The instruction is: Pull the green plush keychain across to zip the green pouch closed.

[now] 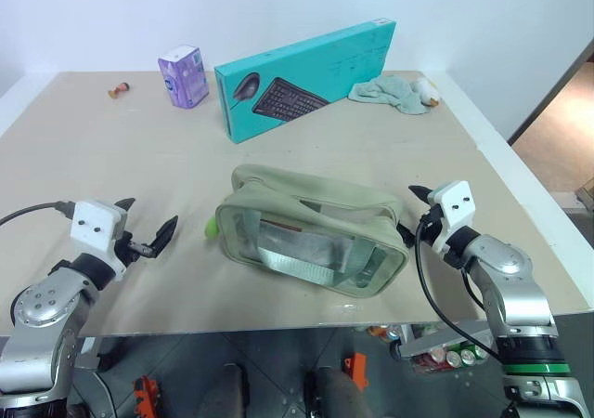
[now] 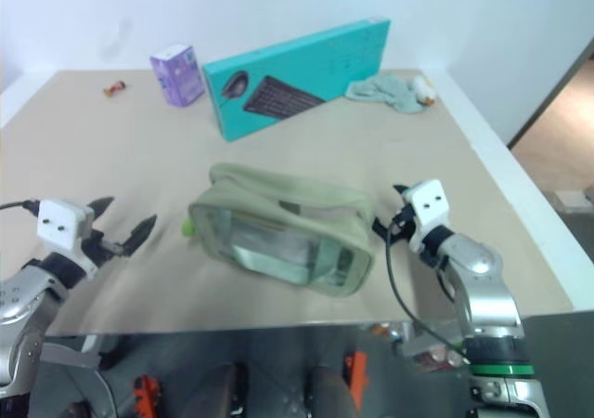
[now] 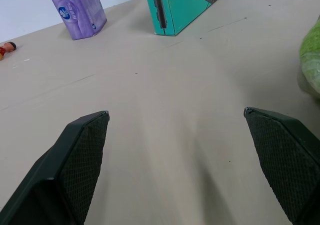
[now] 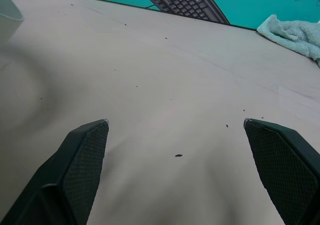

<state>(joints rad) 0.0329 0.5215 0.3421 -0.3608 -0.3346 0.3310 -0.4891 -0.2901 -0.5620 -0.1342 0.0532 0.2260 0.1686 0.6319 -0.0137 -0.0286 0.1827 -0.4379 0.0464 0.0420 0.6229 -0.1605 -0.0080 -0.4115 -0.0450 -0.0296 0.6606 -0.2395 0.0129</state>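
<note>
Now both grippers, left gripper point(image 1: 148, 225) and right gripper point(image 1: 415, 215), are standing wide apart beside the green pouch point(image 1: 311, 237), holding nothing.

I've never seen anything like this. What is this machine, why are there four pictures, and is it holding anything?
It is a two-armed robot standing at a table. Two pictures come from cameras in its head, looking down over the arms. The other two come from cameras on its wrists, looking out between the black fingers. The left pincer and the right pincer are both open and hold nothing. Between them lies the green pouch, with the green plush keychain peeking out at the end nearer the left pincer. Farther back stand a teal keyboard box and a purple pack, beside a pale cloth.
</note>
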